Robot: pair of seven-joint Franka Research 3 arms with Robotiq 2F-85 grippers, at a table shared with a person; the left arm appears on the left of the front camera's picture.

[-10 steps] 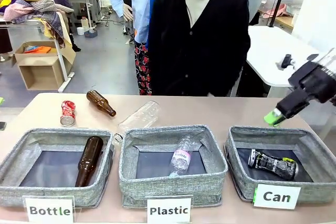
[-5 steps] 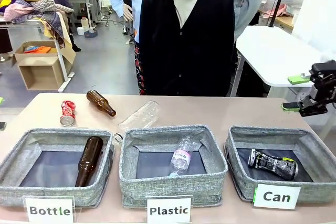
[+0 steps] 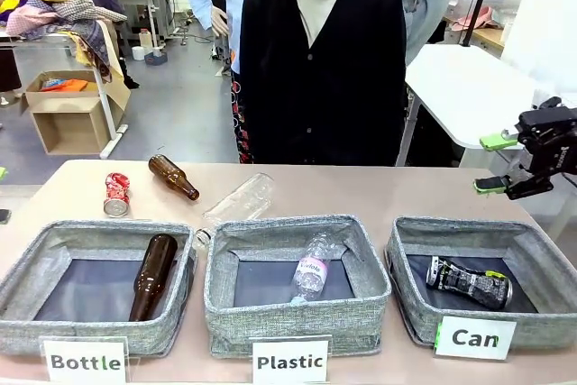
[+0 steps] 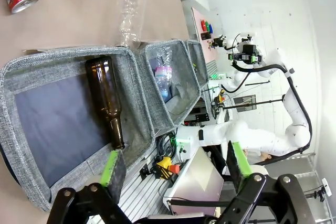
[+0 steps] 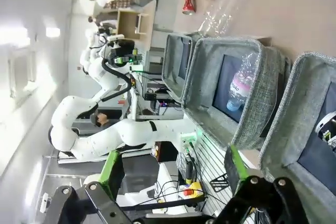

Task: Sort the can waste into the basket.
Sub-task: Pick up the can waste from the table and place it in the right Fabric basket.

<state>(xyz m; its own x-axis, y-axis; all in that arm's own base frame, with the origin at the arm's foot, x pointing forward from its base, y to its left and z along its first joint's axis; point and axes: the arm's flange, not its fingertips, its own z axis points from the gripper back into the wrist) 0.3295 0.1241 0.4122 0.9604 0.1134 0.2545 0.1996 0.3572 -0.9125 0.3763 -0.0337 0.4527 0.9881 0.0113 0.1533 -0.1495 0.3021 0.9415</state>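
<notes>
Crushed red can lay far left on the desk, silver end toward me, well apart from the basket by my right tool; my left tool sat nearer, both spread empty.

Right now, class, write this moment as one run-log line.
black can: in basket | red can: on table, unsorted | right gripper: open, empty, raised near basket | left gripper: open, empty
</notes>
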